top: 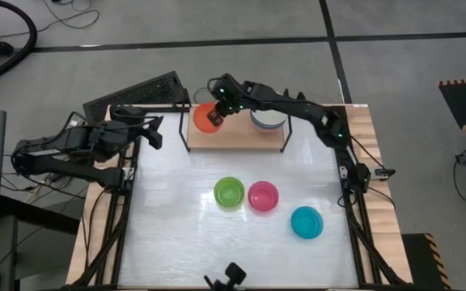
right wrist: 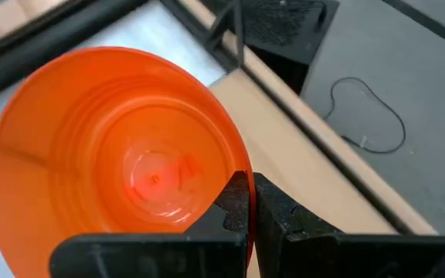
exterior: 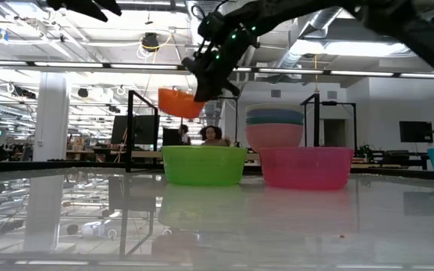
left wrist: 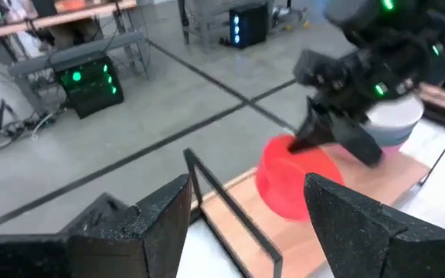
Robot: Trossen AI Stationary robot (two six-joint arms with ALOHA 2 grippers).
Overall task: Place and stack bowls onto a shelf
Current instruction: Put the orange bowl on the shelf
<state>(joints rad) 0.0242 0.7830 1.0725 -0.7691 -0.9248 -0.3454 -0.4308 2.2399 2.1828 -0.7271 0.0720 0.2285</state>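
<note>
The right gripper [top: 215, 117] is above the left end of the shelf [top: 241, 139], and its fingers [right wrist: 242, 208] are clenched on the rim of the red-orange bowl [top: 205, 115]. In the low view this bowl [exterior: 179, 102] hangs tilted in the air, higher than the bowls that stand on the surface, and it does not touch the shelf plank. In the right wrist view the inside of the bowl [right wrist: 122, 154] is turned to the camera, and the two dark fingers pinch its edge between them.

On the right part of the shelf stands a stack of larger bowls [top: 268, 119]. In the low view the stack [exterior: 274, 124] shows a pink bowl at the bottom, blue above it, and a pale one on top; I cannot tell if a fourth bowl is inside.

On the white surface [top: 176, 226], in front of the shelf, three small bowls stand upright: the lime green bowl [top: 229, 192], the magenta bowl [top: 263, 196] just beside it, and the teal bowl [top: 307, 222] a little more to the right and apart.

The left gripper [top: 154, 131] waits over the left edge of the surface, beside the left end of the shelf. Its fingers [left wrist: 161, 216] are released and hold nothing.
</note>
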